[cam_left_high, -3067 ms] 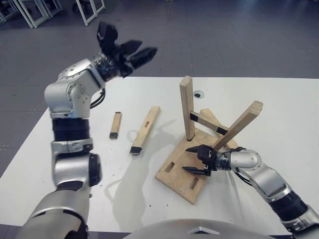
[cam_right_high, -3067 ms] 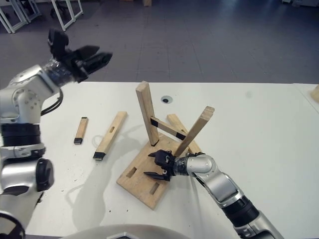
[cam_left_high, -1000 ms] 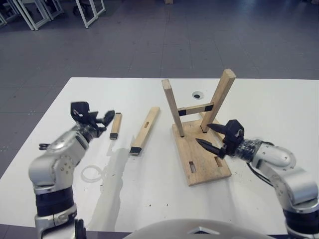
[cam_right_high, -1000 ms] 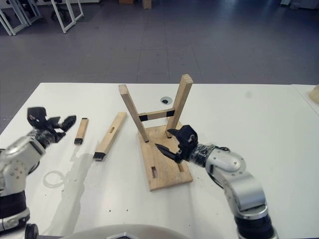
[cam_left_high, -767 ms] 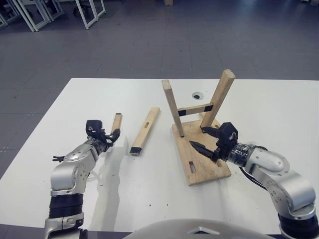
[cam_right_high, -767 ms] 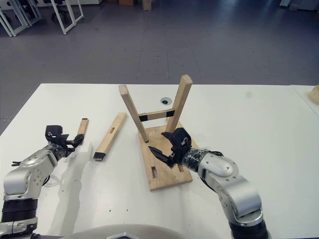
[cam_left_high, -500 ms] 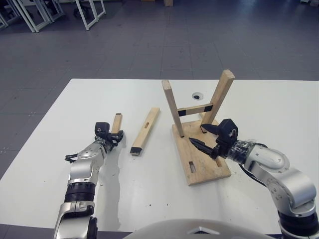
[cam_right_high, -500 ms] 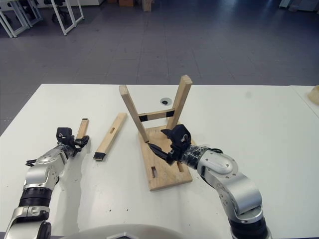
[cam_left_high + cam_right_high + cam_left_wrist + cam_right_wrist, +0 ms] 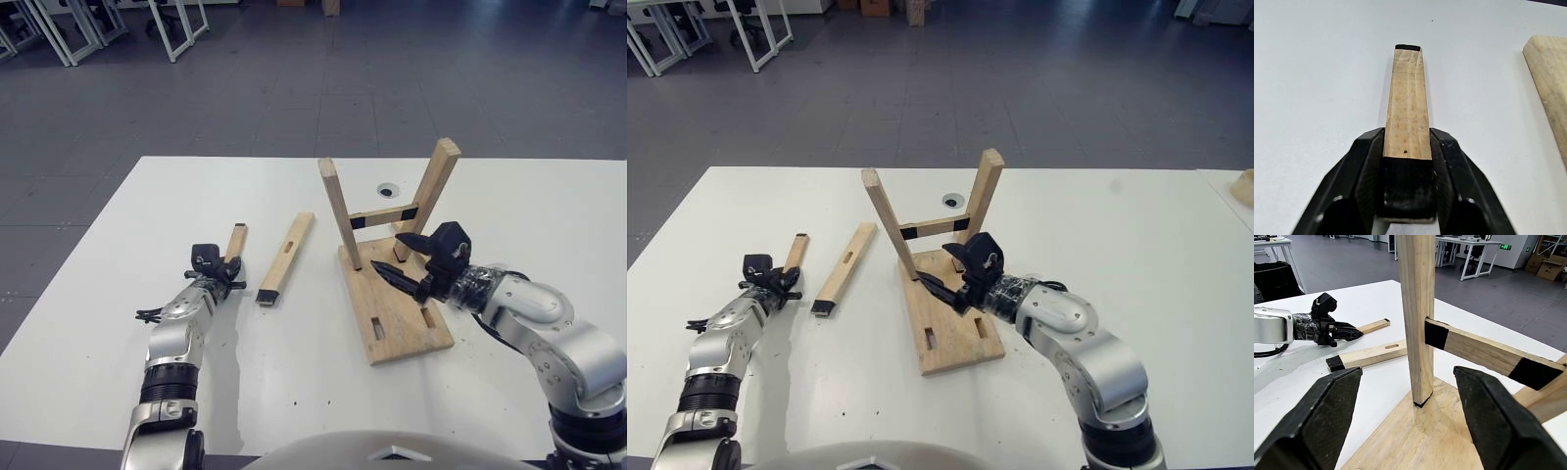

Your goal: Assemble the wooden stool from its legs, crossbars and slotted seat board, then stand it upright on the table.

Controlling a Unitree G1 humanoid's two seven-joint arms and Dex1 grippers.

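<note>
The left gripper (image 9: pixel 1407 138) lies low on the left side of the table (image 9: pixel 519 196), its jaws closed on the near, black-tipped end of the short crossbar (image 9: pixel 235 240), which lies flat and points far. Just right of it lies a loose slotted leg (image 9: pixel 285 257), apart from the crossbar.

The seat board (image 9: pixel 407 323) lies flat right of centre with 2 legs (image 9: pixel 339 211) standing in its far slots, joined by a second crossbar (image 9: pixel 382 215). The 2 near slots are not yet filled. The right gripper (image 9: pixel 389 257) hangs over the board with jaws open short of the left leg, well above its foot (gripping nothing).

The step in hand looks like lifting the short crossbar. Gripped at 1 end, it may droop, so it should come up slowly and level. That leaves the far black tip free to enter the loose leg's slot. The right jaws would do well to steady the frame.
</note>
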